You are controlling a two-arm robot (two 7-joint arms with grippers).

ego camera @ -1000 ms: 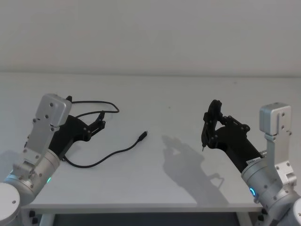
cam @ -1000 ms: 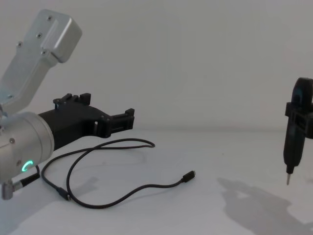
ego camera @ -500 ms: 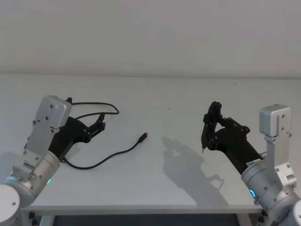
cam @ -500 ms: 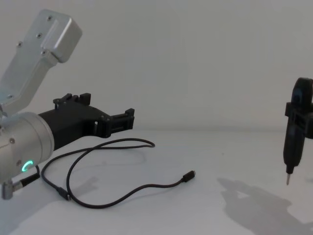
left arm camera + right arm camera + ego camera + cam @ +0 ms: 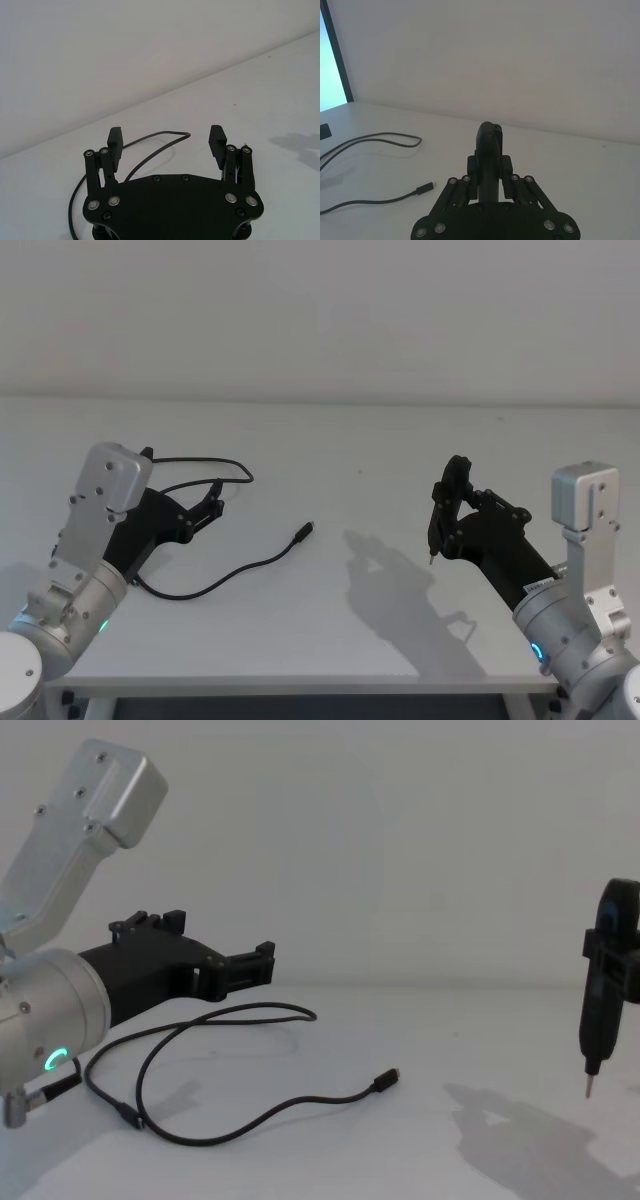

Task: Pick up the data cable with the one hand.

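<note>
Left hand [image 5: 214, 497] hangs released above the cable [image 5: 240, 568], which lies slack on the bench [image 5: 360, 440]; gripping and lifting remain. Right hand [image 5: 447, 506], well apart from the cable, clenches a tool [image 5: 435, 532].

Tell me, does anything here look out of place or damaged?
Nothing stands out. The long thin black data cable lies loosely curved on the white table, the open left gripper near its loop, the right gripper parked apart.
</note>
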